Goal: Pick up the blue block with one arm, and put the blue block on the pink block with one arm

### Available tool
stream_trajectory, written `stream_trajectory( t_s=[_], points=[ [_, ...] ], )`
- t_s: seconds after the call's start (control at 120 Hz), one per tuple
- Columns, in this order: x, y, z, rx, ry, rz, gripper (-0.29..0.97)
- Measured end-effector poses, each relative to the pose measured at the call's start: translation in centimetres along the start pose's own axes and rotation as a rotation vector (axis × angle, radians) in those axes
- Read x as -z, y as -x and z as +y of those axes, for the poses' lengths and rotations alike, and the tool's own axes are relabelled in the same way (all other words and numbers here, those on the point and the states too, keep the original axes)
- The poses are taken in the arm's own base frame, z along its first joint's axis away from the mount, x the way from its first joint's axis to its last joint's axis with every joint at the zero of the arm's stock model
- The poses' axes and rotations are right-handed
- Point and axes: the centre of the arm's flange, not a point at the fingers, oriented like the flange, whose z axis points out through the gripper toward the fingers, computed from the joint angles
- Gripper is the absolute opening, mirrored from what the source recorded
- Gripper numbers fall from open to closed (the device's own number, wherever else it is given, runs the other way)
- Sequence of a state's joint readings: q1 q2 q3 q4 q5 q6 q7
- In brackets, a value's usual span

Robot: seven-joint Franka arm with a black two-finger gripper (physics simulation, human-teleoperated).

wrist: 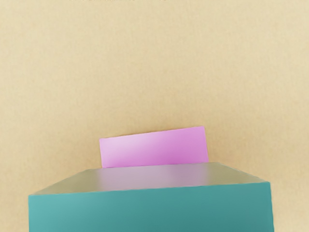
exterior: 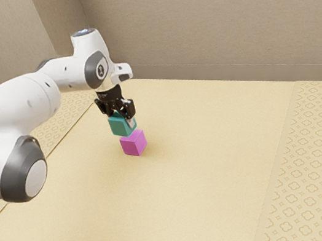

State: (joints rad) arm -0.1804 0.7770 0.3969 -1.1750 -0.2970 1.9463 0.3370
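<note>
Gripper tight on blue block — pink block just below

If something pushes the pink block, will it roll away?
Probably not. The pink block has flat faces and sits flat on the table, so it would likely slide, not roll. Its sharp edges suggest it is stiff. It may shift easily if the blue block bumps it.

Blue block held just over the pink block

The blue block, teal in shade, hangs level between the fingers of the gripper, slightly toward the exterior view's left of the pink block. Whether the two touch cannot be told. The pink block lies flat on the table, and part of its top shows past the blue block's edge.
</note>
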Motion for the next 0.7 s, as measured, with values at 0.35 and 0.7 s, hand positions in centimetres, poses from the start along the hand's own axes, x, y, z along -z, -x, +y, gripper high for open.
stream_trajectory(
  t_s=[0.35, 0.7],
  points=[
    [-1.7, -0.3, 0.0, -0.061, -0.007, 0.006, 0.35],
    [-1.7, -0.6, -0.2, -0.069, -0.005, 0.023, 0.36]
  ],
)
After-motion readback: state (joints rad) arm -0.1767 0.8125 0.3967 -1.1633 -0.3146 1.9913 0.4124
